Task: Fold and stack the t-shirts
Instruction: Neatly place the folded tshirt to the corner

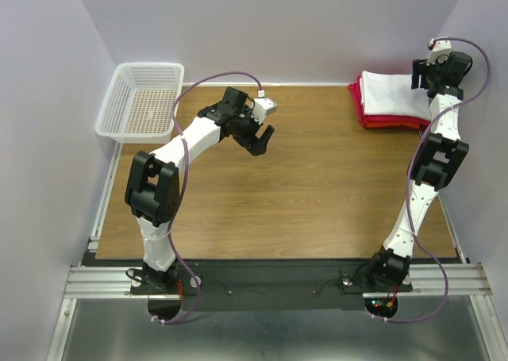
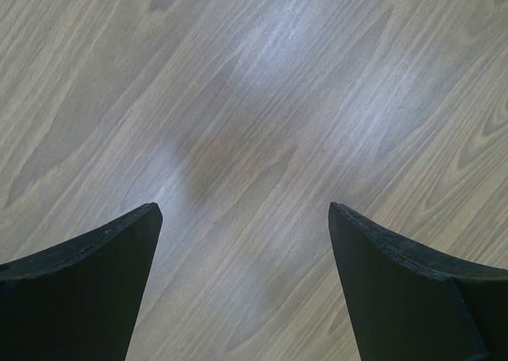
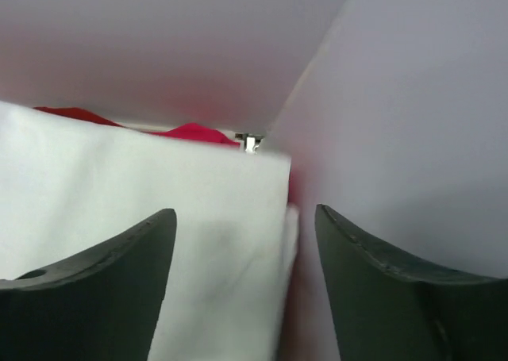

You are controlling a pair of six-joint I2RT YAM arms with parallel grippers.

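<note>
A folded white t-shirt [image 1: 386, 93] lies on top of folded red t-shirts [image 1: 390, 123] in a stack at the far right corner of the table. My right gripper [image 1: 421, 81] hovers over the right edge of that stack, open and empty. In the right wrist view the white shirt [image 3: 119, 186] fills the left, with red cloth [image 3: 194, 132] showing behind it; my right gripper [image 3: 244, 218] has its jaws apart over the shirt's corner. My left gripper [image 1: 264, 137] is open and empty above bare wood, as the left wrist view [image 2: 244, 210] shows.
A white plastic lattice basket [image 1: 143, 101] stands at the far left corner. The wooden tabletop [image 1: 302, 194] spreads between the arms. White walls close in on the left, back and right, the right one close to the right gripper.
</note>
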